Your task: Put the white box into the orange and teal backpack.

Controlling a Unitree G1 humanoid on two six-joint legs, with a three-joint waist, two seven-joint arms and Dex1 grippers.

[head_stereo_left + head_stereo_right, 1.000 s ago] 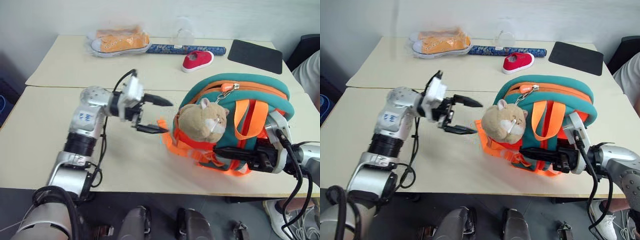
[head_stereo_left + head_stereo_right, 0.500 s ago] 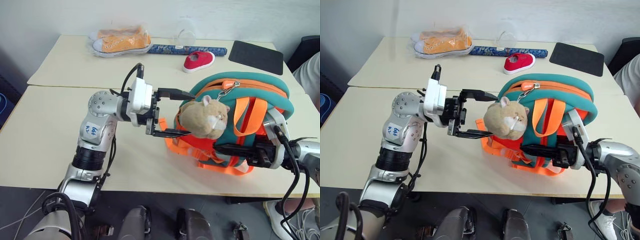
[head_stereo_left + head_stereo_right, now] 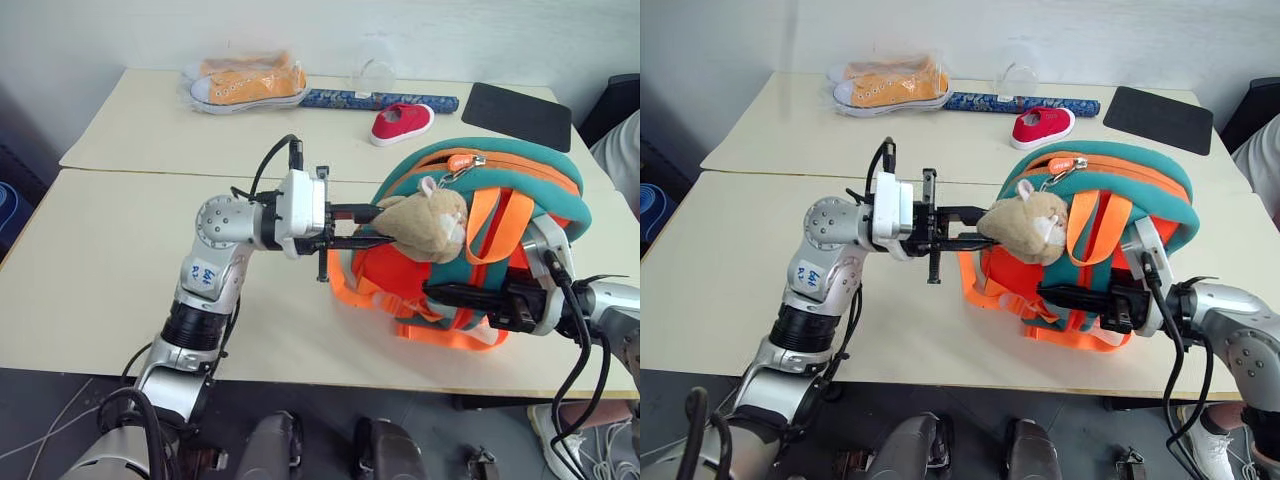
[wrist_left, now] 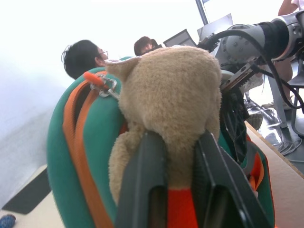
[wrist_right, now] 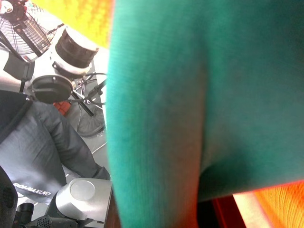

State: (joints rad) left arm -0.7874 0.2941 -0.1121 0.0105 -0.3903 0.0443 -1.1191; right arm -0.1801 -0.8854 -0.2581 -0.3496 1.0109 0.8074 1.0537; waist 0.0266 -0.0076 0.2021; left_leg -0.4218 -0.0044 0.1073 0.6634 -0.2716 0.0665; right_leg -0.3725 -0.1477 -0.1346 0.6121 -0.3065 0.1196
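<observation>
Two grippers meet at the orange and teal backpack (image 3: 480, 240), which stands near the tabletop's (image 3: 90, 290) right front edge. In the left eye view, the left gripper (image 3: 372, 225) reaches level from the left, its fingers pinched on the tan plush animal (image 3: 430, 222) hanging on the pack's front. The right gripper (image 3: 455, 297) lies low against the pack's front base, its fingers together on the teal fabric. Along the far edge lie orange sneakers (image 3: 245, 82), a red shoe (image 3: 402, 122) and a black mat (image 3: 522, 114).

In the left wrist view, two black fingers (image 4: 145, 185) squeeze the plush below its head.

In the right wrist view, teal fabric presses close; a person's grey trouser leg shows behind.
</observation>
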